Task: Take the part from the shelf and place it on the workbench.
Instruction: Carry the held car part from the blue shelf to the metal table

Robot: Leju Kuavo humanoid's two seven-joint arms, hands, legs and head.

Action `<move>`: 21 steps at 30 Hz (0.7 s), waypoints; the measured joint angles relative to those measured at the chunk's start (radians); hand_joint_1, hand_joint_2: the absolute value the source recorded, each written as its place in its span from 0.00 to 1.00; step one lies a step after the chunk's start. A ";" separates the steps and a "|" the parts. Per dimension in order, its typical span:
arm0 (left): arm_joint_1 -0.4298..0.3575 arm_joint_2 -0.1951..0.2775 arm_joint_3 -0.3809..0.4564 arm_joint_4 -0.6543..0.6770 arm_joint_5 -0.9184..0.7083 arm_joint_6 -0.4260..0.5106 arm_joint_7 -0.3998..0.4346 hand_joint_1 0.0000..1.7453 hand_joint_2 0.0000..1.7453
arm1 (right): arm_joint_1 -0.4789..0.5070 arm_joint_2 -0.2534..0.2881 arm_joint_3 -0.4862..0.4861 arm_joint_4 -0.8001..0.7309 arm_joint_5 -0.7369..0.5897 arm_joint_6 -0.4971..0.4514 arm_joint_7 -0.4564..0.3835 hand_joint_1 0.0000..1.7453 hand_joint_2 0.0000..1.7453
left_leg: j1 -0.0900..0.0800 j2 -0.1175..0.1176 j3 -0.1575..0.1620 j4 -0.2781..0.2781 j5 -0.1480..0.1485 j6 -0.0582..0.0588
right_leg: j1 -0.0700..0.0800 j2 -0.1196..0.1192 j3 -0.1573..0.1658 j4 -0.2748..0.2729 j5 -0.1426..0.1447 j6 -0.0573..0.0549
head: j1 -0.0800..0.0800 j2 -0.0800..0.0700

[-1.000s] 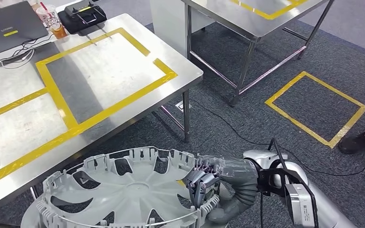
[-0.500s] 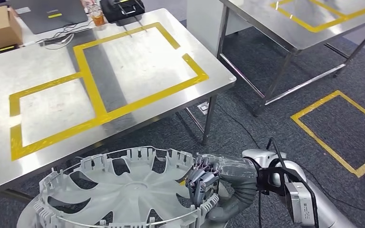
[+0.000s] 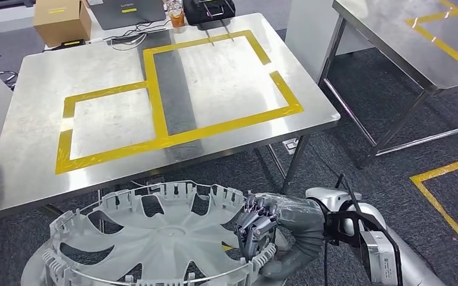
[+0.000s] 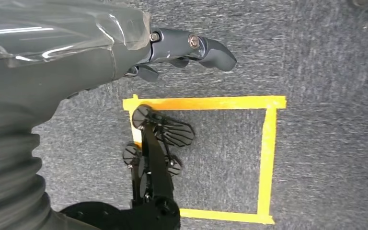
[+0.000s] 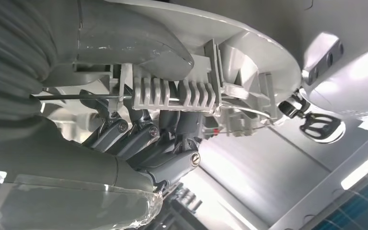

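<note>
Part: round grey slotted wheel cover, held low in front of the robot, above carpet, short of the workbench edge. R hand grips its rim on the robot's right; fingers curl over the ribbed edge, thumb on the opp. side. L hand hangs over carpet w/ yellow tape square, fingers open, holding nothing. Workbench top carries yellow tape outlines; cardboard box and laptop at far edge.
</note>
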 joint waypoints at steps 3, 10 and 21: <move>-0.006 0.001 0.003 0.000 0.000 0.000 -0.001 0.00 1.00 | 0.000 0.003 -0.002 -0.003 0.001 -0.001 0.000 1.00 1.00 | 0.001 0.084 -0.089 0.177 -0.080 -0.010 | 0.006 -0.034 0.006 -0.001 -0.008 -0.014 | -0.006 0.000; -0.010 0.004 0.005 0.000 0.000 0.002 -0.006 0.00 1.00 | -0.001 0.004 -0.004 -0.013 0.013 -0.005 0.002 1.00 1.00 | -0.016 0.168 -0.011 0.013 0.012 0.021 | 0.026 -0.114 0.023 -0.001 -0.026 -0.016 | -0.006 0.000; -0.018 0.003 0.005 0.000 0.000 0.009 -0.005 0.00 1.00 | 0.014 0.003 -0.014 -0.028 -0.006 -0.008 0.020 1.00 1.00 | -0.009 0.071 0.022 -0.039 0.027 0.051 | 0.013 -0.020 -0.123 0.272 -0.123 0.016 | 0.001 0.000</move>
